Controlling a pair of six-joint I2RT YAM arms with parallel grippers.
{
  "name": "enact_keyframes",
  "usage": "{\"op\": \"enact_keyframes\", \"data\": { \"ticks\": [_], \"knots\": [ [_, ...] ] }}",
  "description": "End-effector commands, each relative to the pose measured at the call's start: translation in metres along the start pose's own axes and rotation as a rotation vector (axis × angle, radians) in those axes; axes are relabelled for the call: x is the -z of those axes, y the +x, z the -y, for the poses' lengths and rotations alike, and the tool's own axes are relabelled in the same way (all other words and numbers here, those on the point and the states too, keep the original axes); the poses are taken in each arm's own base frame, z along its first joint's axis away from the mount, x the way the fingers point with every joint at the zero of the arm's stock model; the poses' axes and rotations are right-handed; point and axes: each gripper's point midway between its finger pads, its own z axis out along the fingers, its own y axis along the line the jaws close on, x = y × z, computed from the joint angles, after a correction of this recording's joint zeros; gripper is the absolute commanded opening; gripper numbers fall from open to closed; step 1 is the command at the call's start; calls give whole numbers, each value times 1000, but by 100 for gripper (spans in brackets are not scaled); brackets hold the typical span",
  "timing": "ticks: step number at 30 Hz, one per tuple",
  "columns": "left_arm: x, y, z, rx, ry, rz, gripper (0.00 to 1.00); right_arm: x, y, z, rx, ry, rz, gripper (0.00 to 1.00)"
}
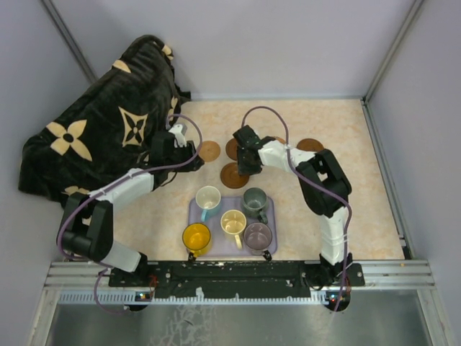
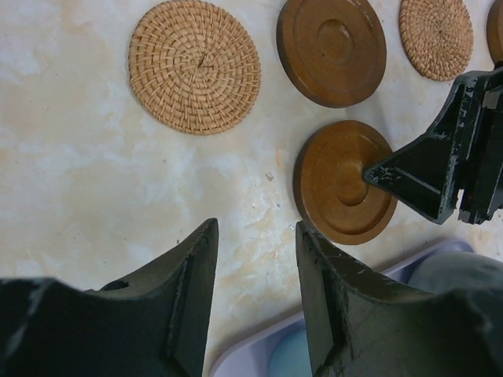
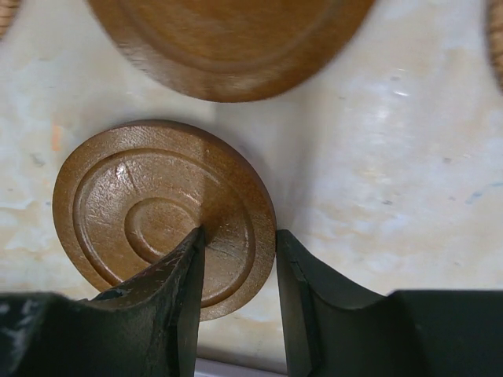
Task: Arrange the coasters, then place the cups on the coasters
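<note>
Top external, working outward from the lavender tray (image 1: pixel 218 247): it sits just ahead of the arm bases with all five cups on it. Near row is the yellow cup (image 1: pixel 196 236), cream cup (image 1: pixel 233 223) and mauve cup (image 1: pixel 258 235). Far row is the white-and-blue cup (image 1: pixel 208 197) and grey-green cup (image 1: pixel 254 200). No cup is on a coaster yet.

Just past the tray's far edge I see the nearest dark coaster (image 3: pixel 149 212) lying flat on the table. The right gripper (image 3: pixel 239 233) is over it, jaws part-way apart. One finger overlaps the disc's face, the other lines up with its rim. I can't tell if either finger touches the wood, or if the rim is gripped.

The left gripper (image 2: pixel 256 228) hangs past the tray's far-left corner, jaws apart and empty.

Farther from the tray is a row of four, all separate: woven coaster (image 2: pixel 194 65), second dark coaster (image 2: pixel 332 51), second woven coaster (image 2: pixel 436 38), third dark coaster (image 1: pixel 310 145).

Far-left of the tray is a black flower-pattern cloth (image 1: pixel 101 137), bunched up.
</note>
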Motion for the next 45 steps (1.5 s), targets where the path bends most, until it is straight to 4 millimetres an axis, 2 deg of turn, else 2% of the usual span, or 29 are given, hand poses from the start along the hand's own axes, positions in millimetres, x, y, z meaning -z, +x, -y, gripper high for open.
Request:
{"op": "enact_keyframes", "data": {
  "ticks": [1,8,14,17,21,26,34,39,45],
  "knots": [
    [6,2,3,-1,7,18,51,-16,48,-31,52,-48,-168,35],
    [8,20,-7,0,-22,-11,52,-17,37,-80,87,-164,-161,35],
    [13,33,-13,5,-40,-24,52,-8,18,-109,95,-246,-126,36],
    [14,37,-16,7,-51,-26,53,6,1,-117,100,-268,-69,38],
    [15,42,-22,9,-76,-31,53,32,-32,-122,112,-272,33,43],
    [16,45,-24,21,-85,-23,54,64,-66,-123,109,-269,133,49],
    [11,47,-20,25,-53,-26,55,93,-78,-108,85,-237,201,50],
    [1,54,-20,35,-43,-51,57,114,-84,-86,32,-213,255,51],
    [-12,56,-20,15,-56,-81,59,154,-98,-52,-41,-192,364,56]
  ]
}}
